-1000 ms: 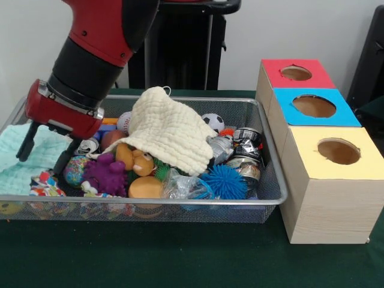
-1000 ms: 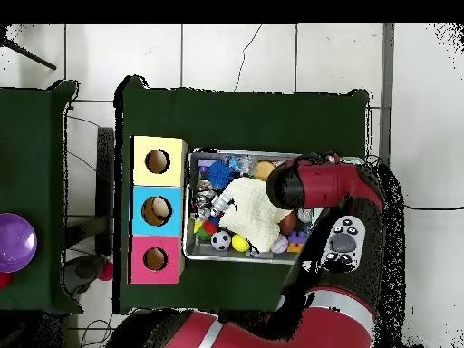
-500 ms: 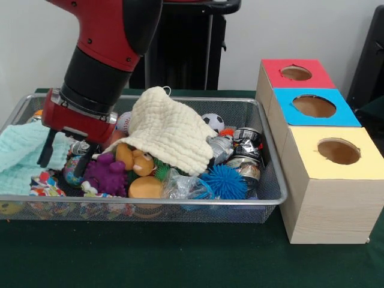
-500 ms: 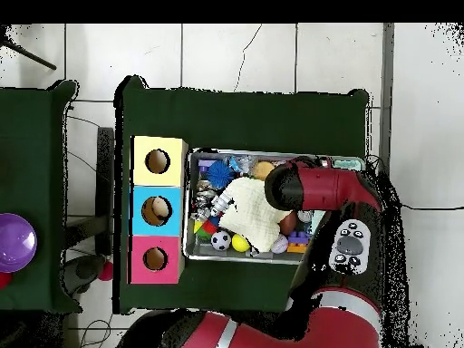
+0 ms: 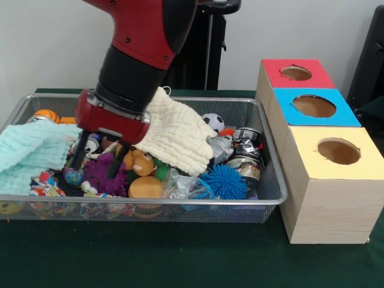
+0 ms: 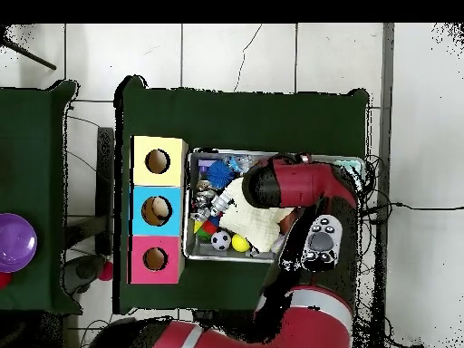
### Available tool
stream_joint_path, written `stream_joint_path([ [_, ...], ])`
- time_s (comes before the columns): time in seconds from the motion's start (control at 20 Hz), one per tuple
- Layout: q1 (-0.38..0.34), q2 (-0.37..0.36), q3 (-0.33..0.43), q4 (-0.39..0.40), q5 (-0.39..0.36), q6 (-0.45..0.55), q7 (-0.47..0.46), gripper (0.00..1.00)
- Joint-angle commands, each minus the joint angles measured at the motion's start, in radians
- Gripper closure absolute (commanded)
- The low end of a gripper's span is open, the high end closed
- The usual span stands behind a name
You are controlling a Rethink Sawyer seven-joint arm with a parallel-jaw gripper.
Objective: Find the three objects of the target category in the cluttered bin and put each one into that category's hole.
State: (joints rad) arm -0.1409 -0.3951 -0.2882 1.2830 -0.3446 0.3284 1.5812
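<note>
The bin (image 5: 264,198) fills the lower left of the front view, still heaped: a cream cloth (image 5: 174,135) over the middle, a purple spiky toy (image 5: 103,175) at lower left, a blue spiky ball (image 5: 228,181) further right. By my reading nothing has reached the three-hole box (image 5: 327,180) at right, so the search is barely begun. The gripper (image 5: 93,167) hangs tilted from the upper left, fingers parted and empty, tips straddling the purple toy.
</note>
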Motion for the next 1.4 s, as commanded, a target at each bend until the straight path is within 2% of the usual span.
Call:
stream_joint_path([
  [0.05,0.065,-0.006,0.057,0.076,-0.039,0.056,0.067,0.0],
  [0.15,0.073,-0.006,0.057,0.083,-0.027,0.041,0.085,0.0],
  [0.35,0.122,0.03,0.009,0.039,-0.056,0.01,0.094,0.0],
  [0.6,0.155,0.085,-0.048,-0.03,-0.122,-0.065,0.075,0.0],
  [0.8,0.139,0.105,-0.036,-0.054,-0.186,-0.133,0.022,0.0],
  [1.0,0.125,0.104,-0.022,-0.065,-0.235,-0.152,-0.005,0.0],
  [1.4,0.125,0.136,-0.052,-0.089,-0.281,-0.209,0.052,0.0],
])
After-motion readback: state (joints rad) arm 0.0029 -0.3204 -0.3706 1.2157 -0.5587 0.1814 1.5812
